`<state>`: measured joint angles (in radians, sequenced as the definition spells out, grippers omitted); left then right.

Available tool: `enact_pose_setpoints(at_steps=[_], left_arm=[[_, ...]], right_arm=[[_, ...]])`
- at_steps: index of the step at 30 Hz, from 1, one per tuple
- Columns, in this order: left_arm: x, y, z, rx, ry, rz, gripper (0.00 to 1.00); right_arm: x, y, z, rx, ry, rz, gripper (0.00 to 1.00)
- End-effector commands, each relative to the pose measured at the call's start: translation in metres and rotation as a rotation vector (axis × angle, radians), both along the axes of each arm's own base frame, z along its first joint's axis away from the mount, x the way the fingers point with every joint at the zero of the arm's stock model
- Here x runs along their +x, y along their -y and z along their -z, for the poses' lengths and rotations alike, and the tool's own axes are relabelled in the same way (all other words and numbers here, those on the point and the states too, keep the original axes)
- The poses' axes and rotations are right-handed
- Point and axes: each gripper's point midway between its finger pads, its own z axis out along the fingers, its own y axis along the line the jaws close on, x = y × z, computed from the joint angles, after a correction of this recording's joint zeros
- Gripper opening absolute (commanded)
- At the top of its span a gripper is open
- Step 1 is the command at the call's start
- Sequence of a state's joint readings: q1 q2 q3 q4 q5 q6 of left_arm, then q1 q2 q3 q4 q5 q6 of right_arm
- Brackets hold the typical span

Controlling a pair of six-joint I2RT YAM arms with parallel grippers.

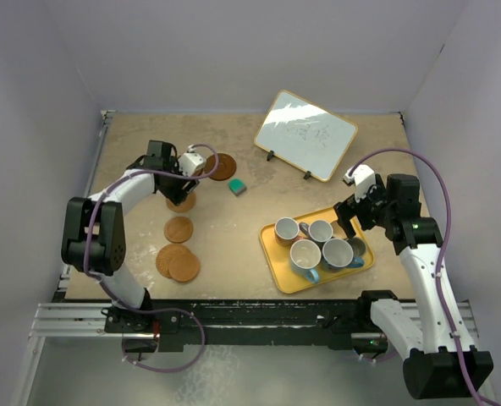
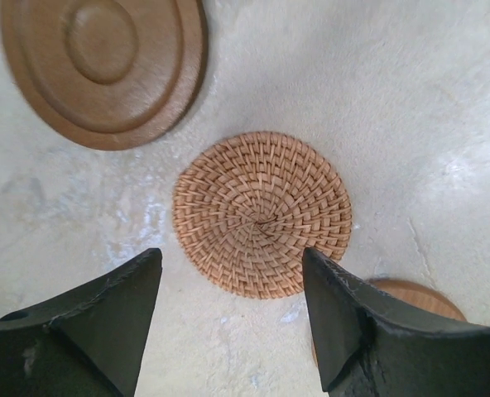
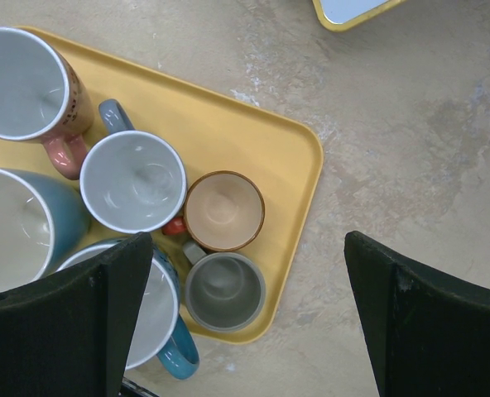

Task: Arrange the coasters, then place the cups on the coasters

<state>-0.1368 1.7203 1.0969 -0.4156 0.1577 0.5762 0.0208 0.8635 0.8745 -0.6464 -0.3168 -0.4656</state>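
1. Coasters (image 1: 179,229) sit in a loose column at far left. A pair (image 1: 178,262) near the front edge overlap, one lying on the other. Pinch there and both may come up, or the lower one gets dragged along.
2. Left gripper (image 2: 230,269), jaws apart and empty, hangs over a woven coaster (image 2: 261,213) lying flat on the worktop (image 2: 410,99). It's thin, so jaws coming down could skid off the rim and merely shove it.
3. A ringed coaster (image 2: 104,70) sits near it, and another disc (image 2: 419,296) is half hidden behind the gripper. It's a crowded spot, and a sideways slide could knock a neighbour out of line.
4. Teal block (image 1: 238,187) lies mid-worktop, right of the coasters. A row running that way would bump it.
5. Cups (image 3: 133,182), all six, are packed tight in the yellow tray (image 3: 261,132), with handles pointing different ways.
6. Right gripper (image 3: 247,248), wide open and empty, hovers over the tray's right end, above an orange cup (image 3: 224,211) and a grey cup (image 3: 224,291). Reach for one and it may clip or tip the other. Going now looks early, since the coasters aren't set.
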Motion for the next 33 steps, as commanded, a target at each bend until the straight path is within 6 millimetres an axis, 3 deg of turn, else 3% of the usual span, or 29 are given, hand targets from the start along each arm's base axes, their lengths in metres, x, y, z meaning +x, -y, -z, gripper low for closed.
enact_pose_setpoints(at_steps=[1, 4, 8, 12, 18, 25, 33], left_arm=[[0.005, 0.019, -0.057, -0.107, 0.171, 0.061, 0.67], [-0.022, 0.024, -0.060, -0.109, 0.147, 0.173, 0.68], [-0.083, 0.029, -0.049, -0.077, 0.028, 0.378, 0.69], [-0.133, 0.026, -0.039, -0.020, -0.020, 0.559, 0.70], [-0.180, 0.008, -0.030, 0.061, -0.116, 0.684, 0.68], [-0.189, -0.022, -0.004, 0.206, -0.178, 0.653, 0.63], [-0.185, -0.023, 0.018, 0.230, -0.140, 0.639, 0.63]], right_arm=[[0.000, -0.005, -0.006, 0.009, 0.025, -0.033, 1.00], [0.001, -0.006, -0.006, 0.009, 0.026, -0.036, 1.00], [0.001, -0.006, -0.006, 0.009, 0.026, -0.035, 1.00], [0.000, -0.006, -0.007, 0.011, 0.028, -0.038, 1.00], [0.000, -0.007, -0.008, 0.017, 0.031, -0.042, 1.00], [-0.001, -0.008, -0.010, 0.020, 0.034, -0.044, 1.00], [-0.001, -0.007, -0.007, 0.015, 0.027, -0.039, 1.00]])
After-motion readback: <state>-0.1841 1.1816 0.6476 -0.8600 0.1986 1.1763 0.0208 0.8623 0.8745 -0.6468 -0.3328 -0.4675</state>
